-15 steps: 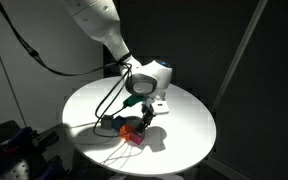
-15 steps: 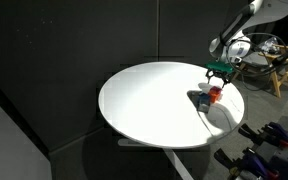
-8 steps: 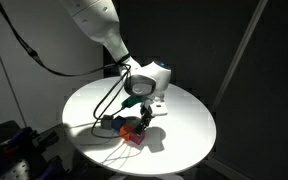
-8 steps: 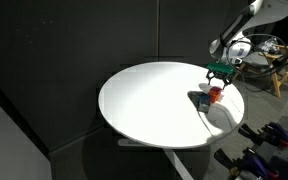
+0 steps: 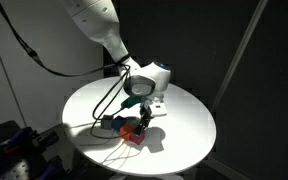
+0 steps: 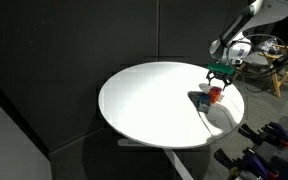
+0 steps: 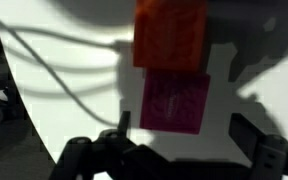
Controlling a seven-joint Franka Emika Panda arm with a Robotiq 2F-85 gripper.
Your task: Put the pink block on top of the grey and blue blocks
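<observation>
End effector (image 5: 142,120) hangs just above the cubes (image 5: 134,134) near the counter (image 5: 189,120) edge in an exterior view. Nothing has changed from a second ago or half a second ago: arm pose is identical and the cubes sit where they were. At that size I can still split pink from orange and pick out grey and blue. In an exterior view from another angle it's the same: end effector (image 6: 216,82) poised over the cubes at the counter (image 6: 144,100) rim, nothing shifted, spread readable there. Wrist view settles it: fingers (image 7: 102,150) wide apart, nothing pinched, pink block (image 7: 174,100) flat on the counter (image 7: 54,100), on the line between them just ahead of the tips. The orange cube (image 7: 170,35) overlaps the pink block's far edge in the picture; I can't tell if they touch. The grey and blue blocks are not in this view. My read: I'm paused in pre-grasp, lined up on pink with no pick yet, so the task has barely begun. Next I'd drop straight down and close on pink's side faces. The risk is clipping the orange cube.
</observation>
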